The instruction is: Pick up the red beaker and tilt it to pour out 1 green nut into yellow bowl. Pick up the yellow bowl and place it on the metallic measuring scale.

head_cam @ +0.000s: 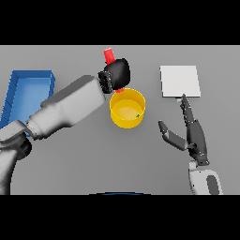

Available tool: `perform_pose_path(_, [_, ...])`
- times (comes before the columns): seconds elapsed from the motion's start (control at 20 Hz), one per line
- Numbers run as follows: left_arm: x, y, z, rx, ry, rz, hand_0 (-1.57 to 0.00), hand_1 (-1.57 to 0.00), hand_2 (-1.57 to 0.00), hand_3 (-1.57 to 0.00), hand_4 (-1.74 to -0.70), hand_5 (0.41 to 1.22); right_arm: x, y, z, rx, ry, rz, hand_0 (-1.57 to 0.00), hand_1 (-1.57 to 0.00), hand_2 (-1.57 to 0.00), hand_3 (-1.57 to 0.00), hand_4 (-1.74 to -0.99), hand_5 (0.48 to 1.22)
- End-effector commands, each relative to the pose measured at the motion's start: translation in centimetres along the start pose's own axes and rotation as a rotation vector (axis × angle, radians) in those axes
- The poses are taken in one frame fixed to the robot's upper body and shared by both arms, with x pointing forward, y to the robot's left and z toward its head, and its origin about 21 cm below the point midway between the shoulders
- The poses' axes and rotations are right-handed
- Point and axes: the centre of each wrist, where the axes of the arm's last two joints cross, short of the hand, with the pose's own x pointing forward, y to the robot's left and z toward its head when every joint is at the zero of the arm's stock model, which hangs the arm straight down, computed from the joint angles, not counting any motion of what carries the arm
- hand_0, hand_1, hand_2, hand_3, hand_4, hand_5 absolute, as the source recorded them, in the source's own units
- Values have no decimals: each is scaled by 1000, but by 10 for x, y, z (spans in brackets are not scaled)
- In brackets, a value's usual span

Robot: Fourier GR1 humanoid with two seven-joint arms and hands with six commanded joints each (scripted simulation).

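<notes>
The left hand (117,72) is seen at the end of an arm reaching in from the view's lower left, and it is closed around the red beaker (109,56). Only the far end of the beaker is visible, projecting beyond the hand on its far side, with a small strip of red showing at the hand's near edge; the middle of the beaker is hidden by the fingers. How far the beaker is tilted cannot be judged with certainty.

Directly below the hand, on its near side, the yellow bowl (127,108) is found standing upright on the grey table (93,159), its far rim just under the hand. A small green nut (138,115) is observed inside the bowl, near its right wall.

To the right of the hand, well apart from it, the metallic measuring scale (180,81) is noted as a flat pale plate. The right hand (190,133) is held open, fingers straight and thumb spread, with fingertips reaching the scale's near edge.

To the left of the hand, beyond the forearm, a blue tray (28,77) is recorded.
</notes>
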Motion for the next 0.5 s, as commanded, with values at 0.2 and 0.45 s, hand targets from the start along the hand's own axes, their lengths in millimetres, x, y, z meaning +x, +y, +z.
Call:
perform_pose_path(0.2, [-6,20,-3,10,12,-168,-1571,-1571,-1571,-1570,-1733,1221,3,-4,2,-11,-21,-11,1,1,1,1,-1128,575])
perform_pose_path(0.45, [-64,62,17,23,99,-303,-1571,-1571,-1571,-1571,-1728,1221,3,-1,-2,-14,-19,3,1,1,1,1,-1135,563])
